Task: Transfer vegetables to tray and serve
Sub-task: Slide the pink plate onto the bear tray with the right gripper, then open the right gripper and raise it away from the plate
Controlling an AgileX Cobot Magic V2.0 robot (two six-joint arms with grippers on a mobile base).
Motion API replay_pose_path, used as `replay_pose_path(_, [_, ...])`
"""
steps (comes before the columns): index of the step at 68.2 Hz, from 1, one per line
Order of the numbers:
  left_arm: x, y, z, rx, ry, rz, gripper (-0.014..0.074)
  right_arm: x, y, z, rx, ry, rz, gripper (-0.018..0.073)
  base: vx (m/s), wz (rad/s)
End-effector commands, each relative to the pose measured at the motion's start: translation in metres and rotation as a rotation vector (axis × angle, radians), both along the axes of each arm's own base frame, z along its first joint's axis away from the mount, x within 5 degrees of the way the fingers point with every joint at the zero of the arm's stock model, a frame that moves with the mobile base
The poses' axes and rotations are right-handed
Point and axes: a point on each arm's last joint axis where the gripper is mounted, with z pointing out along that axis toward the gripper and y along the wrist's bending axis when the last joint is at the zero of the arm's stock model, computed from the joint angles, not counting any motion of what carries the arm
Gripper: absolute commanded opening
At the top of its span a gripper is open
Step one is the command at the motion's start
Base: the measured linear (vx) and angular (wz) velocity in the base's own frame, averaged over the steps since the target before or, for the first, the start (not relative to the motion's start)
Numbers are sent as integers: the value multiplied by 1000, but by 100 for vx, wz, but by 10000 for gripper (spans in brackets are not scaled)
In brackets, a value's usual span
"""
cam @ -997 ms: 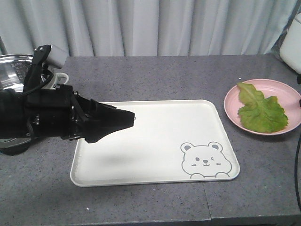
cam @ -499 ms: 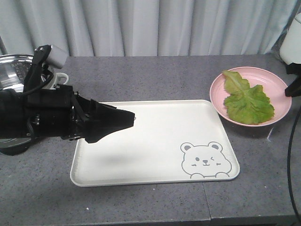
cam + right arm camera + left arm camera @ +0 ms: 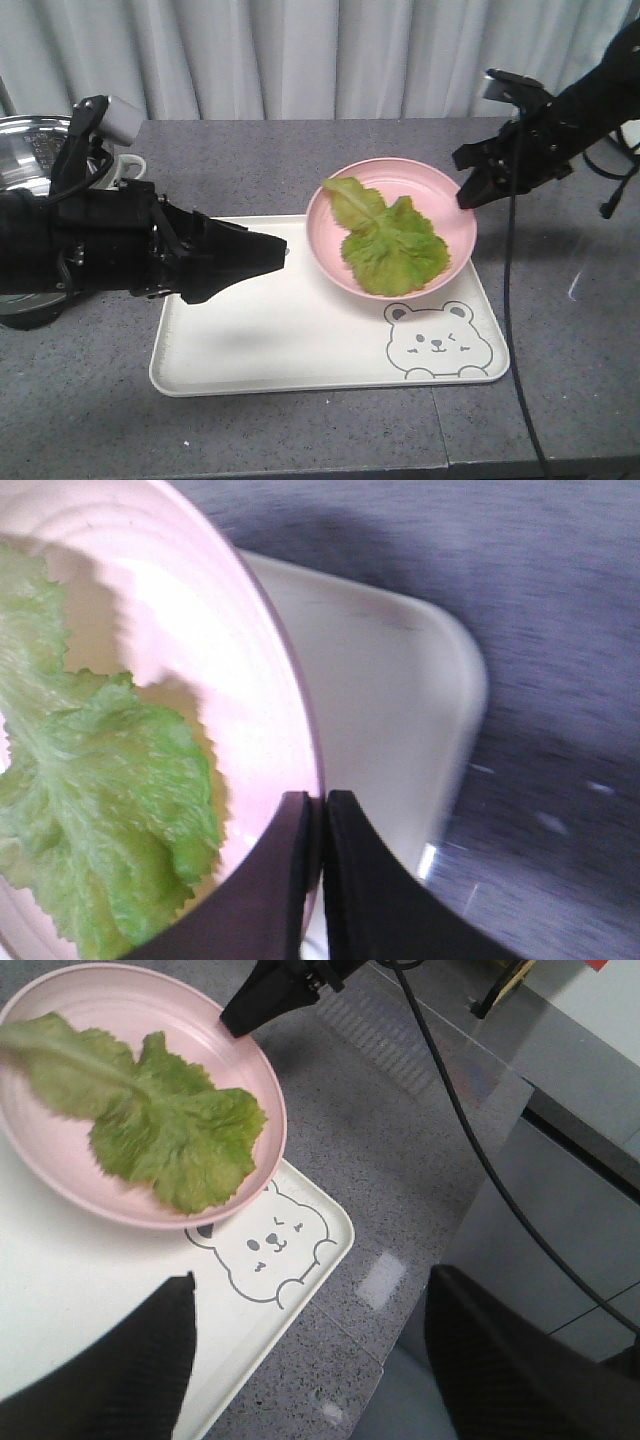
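Observation:
A green lettuce leaf (image 3: 390, 240) (image 3: 160, 1120) (image 3: 100, 810), the vegetables, lies in a round pink plate (image 3: 430, 185) (image 3: 150, 1010) (image 3: 200, 630). The plate hangs tilted over the right half of the cream-white bear tray (image 3: 280, 330) (image 3: 90, 1290) (image 3: 380, 700). My right gripper (image 3: 468, 200) (image 3: 235, 1025) (image 3: 320, 798) is shut on the plate's right rim. Over the tray's left part my left gripper (image 3: 280, 250) (image 3: 312, 1290) hovers open, its fingers wide apart and holding nothing.
A steel pot (image 3: 20, 140) and a white cup (image 3: 128, 165) stand at the back left behind my left arm. The right arm's black cable (image 3: 510, 300) hangs down past the tray's right edge. A curtain closes off the back of the grey table (image 3: 560, 380).
The right gripper has carried the pink plate with the lettuce leftward from the table's right side to over the tray. The left arm has stayed put.

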Motion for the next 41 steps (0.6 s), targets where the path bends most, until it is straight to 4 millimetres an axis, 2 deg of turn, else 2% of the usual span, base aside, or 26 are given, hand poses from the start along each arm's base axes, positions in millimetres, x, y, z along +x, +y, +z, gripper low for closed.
replay_pose_path(1, [-4,-1,16,-71,-22,8,482,-19,29,37,24,-52,95,-4,0,0])
replay_pose_path(9, [-4,-1,16,-71,-22,8,482,-25,58,35,-17,-50,169,-4,0,0])
replay_pose_path(17, [-4,-1,16,-71,-22,8,482,-31,77,33,-66,-44,204,-4,0,0])
replay_pose_path(25, [-4,-1,16,-71,-22,8,482,-33,87,29,-111,-38,223,-4,0,0])
replay_pose_path(36, [-4,-1,16,-71,-22,8,482,-27,90,14,-126,0,219,4,0,0])
replay_pose_path(41, [-4,-1,16,-71,-22,8,482,-25,90,8,-126,22,206,34,0,0])
